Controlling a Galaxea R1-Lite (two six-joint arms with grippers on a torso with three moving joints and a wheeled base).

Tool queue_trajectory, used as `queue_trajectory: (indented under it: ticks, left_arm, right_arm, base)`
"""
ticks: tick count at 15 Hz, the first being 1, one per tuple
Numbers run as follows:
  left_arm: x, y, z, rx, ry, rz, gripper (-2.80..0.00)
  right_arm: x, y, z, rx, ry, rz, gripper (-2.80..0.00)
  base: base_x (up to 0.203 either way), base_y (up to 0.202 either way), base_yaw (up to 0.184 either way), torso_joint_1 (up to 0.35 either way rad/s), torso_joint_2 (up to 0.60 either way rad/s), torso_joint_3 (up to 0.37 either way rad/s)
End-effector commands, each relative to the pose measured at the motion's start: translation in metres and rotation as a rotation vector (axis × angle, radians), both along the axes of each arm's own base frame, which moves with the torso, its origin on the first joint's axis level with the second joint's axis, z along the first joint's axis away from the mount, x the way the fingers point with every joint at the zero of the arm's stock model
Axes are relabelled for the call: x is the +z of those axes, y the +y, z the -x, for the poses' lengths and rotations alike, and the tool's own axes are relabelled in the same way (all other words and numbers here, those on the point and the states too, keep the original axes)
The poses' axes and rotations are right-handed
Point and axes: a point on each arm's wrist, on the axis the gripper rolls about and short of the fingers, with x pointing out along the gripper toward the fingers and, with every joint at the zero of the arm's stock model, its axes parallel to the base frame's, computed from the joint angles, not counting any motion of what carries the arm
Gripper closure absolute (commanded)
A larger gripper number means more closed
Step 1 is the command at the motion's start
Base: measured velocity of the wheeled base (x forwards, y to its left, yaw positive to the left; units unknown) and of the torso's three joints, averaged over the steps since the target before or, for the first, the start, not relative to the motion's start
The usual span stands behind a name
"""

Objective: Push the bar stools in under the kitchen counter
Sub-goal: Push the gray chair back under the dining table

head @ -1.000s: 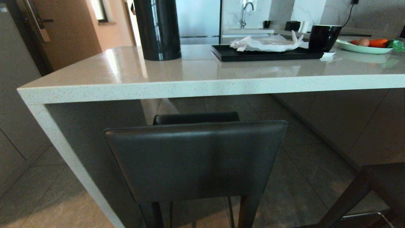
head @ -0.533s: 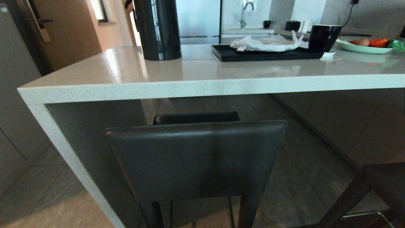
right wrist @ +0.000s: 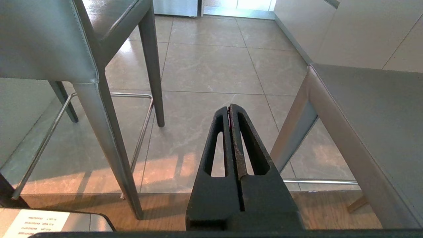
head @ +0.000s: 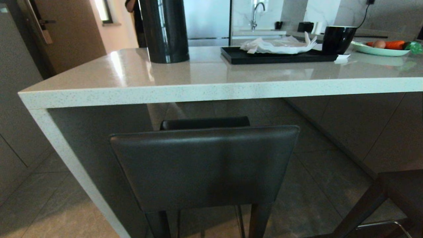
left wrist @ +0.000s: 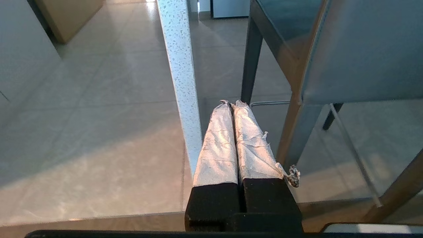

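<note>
Both pincers hang low beside the nearest stool (head: 205,165): the left pincer (left wrist: 231,104) and right pincer (right wrist: 229,106) are fully closed and hold nothing. Neither touches the stool. This stool stands square to the worktop (head: 211,89), its backrest outside the stone edge, so it is judged not yet pushed in. Apply closed fingertips evenly to both sides of the backrest and push straight, keeping the legs clear of the white side panel (left wrist: 180,66) to the stool's left. A second stool (right wrist: 370,109) stands to its right. Beyond the worktop edge sit a black cylinder (head: 165,29), a black tray (head: 277,56) and a mug (head: 337,39). The tiled floor (right wrist: 211,66) is smooth.
</note>
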Motion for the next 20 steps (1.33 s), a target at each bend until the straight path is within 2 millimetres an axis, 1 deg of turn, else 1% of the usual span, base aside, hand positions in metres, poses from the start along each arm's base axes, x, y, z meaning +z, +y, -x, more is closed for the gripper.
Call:
queue_trajectory:
  ticks: [1,4,5,17,20]
  left_arm:
    - [-0.0001,0.0,-0.0003,0.002,0.002,0.01,0.0]
    - [-0.0001,0.0,-0.0003,0.002,0.002,0.012,0.0]
    - [-0.0001,0.0,-0.0004,0.002,0.003,0.012,0.0]
    - [-0.0001,0.0,-0.0003,0.002,0.002,0.01,0.0]
    - [-0.0001,0.0,-0.0003,0.002,0.002,0.012,0.0]
  right_arm:
    - [-0.0005,0.0,-0.0001,0.001,0.005,0.002,0.0]
    - [-0.0003,0.0,-0.0001,-0.001,0.004,0.001,0.0]
    - [-0.0003,0.0,-0.0001,0.001,0.004,0.001,0.0]
    - [-0.0005,-0.0001,-0.0001,-0.002,0.005,-0.004,0.0]
    - [0.0002,-0.0002,0.0,-0.009,0.003,-0.041,0.0]
  base:
    - [0.0,0.0,0.0,0.0,0.0,0.0]
    - [0.0,0.0,0.0,0.0,0.0,0.0]
    - [-0.127,0.0,0.001,0.01,0.0,-0.001]
    - [-0.198,0.0,-0.001,0.002,0.0,0.003]
    - [-0.197,0.0,0.0,0.004,0.0,0.002]
